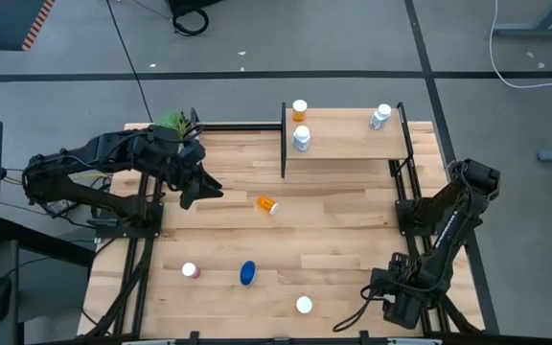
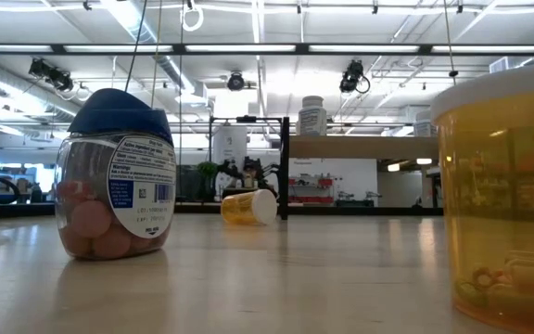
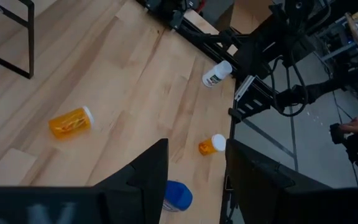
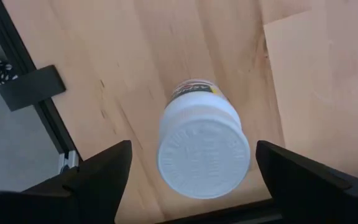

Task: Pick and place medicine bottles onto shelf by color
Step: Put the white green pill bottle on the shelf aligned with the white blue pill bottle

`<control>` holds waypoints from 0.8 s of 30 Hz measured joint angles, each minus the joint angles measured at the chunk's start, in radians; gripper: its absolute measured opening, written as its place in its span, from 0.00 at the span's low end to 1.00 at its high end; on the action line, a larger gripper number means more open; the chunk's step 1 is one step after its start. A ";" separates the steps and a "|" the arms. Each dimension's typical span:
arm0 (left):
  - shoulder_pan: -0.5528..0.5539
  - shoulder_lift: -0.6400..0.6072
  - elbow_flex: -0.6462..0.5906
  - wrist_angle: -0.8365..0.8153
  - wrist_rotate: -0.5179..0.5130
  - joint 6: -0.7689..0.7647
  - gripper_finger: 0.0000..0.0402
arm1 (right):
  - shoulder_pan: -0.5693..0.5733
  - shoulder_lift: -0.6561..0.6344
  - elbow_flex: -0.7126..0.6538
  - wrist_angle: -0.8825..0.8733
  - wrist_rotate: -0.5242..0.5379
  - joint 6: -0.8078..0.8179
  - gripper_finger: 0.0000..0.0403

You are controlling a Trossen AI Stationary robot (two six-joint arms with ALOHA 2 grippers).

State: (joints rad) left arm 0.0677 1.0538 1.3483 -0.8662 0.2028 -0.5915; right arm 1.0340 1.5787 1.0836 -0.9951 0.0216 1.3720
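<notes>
My right gripper (image 4: 193, 149) points down, open, at the table's near right (image 1: 391, 299). Its fingers stand on either side of an upright white bottle (image 4: 204, 152), above its cap and apart from it. The gripper hides this bottle in the high view. My left gripper (image 1: 199, 190) waits open and raised at the far left, with nothing between its fingers (image 3: 196, 155). An orange bottle (image 1: 267, 203) lies on its side mid-table. A blue-capped bottle (image 1: 247, 273), a pink one (image 1: 190, 270) and a white-capped orange one (image 1: 304, 305) stand near the front edge. The shelf (image 1: 348, 144) bears three bottles.
On the shelf stand an orange bottle (image 1: 299, 108) and a clear one (image 1: 302, 139) at its left end, and another clear one (image 1: 380, 117) at its right end. A potted plant (image 1: 172, 123) stands at the far left corner. The table's front edge lies close beside the white bottle.
</notes>
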 joint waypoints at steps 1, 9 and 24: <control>0.000 0.000 0.000 0.000 0.000 0.000 0.42 | 0.000 0.000 0.000 0.000 0.000 0.001 0.86; 0.000 0.000 0.000 0.000 -0.016 0.001 0.42 | 0.000 0.000 0.000 0.000 0.020 0.006 0.76; 0.000 0.000 0.000 0.000 -0.016 0.001 0.42 | 0.000 -0.001 -0.022 0.002 0.028 0.048 0.55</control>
State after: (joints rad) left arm 0.0677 1.0538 1.3483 -0.8665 0.1864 -0.5906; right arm 1.0340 1.5775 1.0616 -0.9932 0.0496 1.4204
